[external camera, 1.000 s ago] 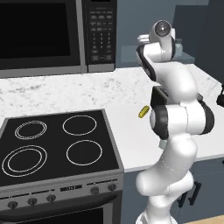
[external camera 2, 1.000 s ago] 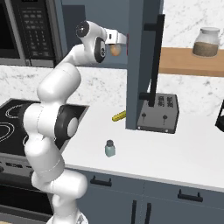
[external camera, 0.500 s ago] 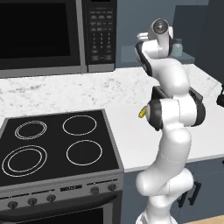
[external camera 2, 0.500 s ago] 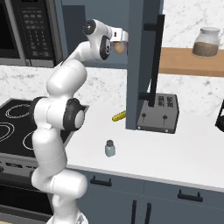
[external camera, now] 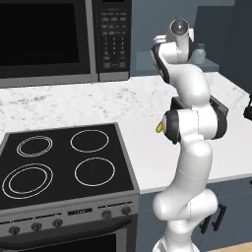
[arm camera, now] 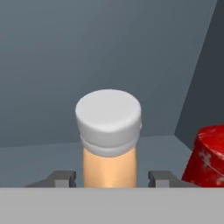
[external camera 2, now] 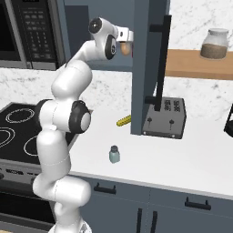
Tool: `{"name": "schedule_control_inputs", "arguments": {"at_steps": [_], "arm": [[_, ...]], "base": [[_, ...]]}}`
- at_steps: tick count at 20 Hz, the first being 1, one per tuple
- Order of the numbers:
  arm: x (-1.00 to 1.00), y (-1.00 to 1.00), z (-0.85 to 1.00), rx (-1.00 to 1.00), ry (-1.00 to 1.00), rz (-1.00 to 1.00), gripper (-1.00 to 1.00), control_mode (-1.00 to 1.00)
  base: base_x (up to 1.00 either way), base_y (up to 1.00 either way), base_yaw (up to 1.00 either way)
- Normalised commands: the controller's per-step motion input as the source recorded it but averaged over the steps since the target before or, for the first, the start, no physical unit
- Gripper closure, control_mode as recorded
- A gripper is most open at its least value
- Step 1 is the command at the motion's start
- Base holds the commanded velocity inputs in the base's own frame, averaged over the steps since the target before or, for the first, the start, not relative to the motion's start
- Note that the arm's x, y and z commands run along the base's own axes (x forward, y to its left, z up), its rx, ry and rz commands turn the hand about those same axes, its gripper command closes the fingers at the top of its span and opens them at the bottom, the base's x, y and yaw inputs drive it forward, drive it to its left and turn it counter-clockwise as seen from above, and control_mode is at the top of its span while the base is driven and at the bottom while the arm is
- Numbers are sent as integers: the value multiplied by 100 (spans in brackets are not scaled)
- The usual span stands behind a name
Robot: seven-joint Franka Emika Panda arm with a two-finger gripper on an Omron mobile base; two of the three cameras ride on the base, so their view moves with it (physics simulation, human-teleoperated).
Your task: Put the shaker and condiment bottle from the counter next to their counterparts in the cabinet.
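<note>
Inside the cabinet point(external camera 2: 150, 68), the gripper point(arm camera: 109, 177) has its fingers point(arm camera: 59, 178) open around the orange condiment bottle point(arm camera: 109, 144), just beside the red squeeze bottle point(arm camera: 208, 155). The shaker point(external camera 2: 114, 154) stands on the tabletop point(external camera 2: 182, 154).

The condiment bottle point(arm camera: 109, 168) is pale orange with a whitish cap, the squeeze bottle point(arm camera: 209, 157) beside it is red, the cabinet point(arm camera: 87, 52) is dark blue-grey, the counter point(external camera 2: 191, 157) is white with grey speckles, and the shaker point(external camera 2: 114, 154) is pale blue-grey with a grey cap.
</note>
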Motion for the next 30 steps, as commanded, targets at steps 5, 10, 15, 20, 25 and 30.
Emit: {"name": "schedule_control_inputs", "arguments": {"at_steps": [5,10,15,20,25,30], "arm": [[0,0,0,0,0,0,-100,-100],[-38,1,-3,0,0,0,-100,-100],[-83,6,-1,0,0,0,-100,-100],[-100,0,0,0,-1,0,-100,-100],[-100,8,0,0,-3,0,-100,-100],[-100,14,0,0,-5,0,-100,-100]], "base": [[0,0,0],[0,0,0],[0,0,0],[0,0,0],[0,0,0],[0,0,0]]}}
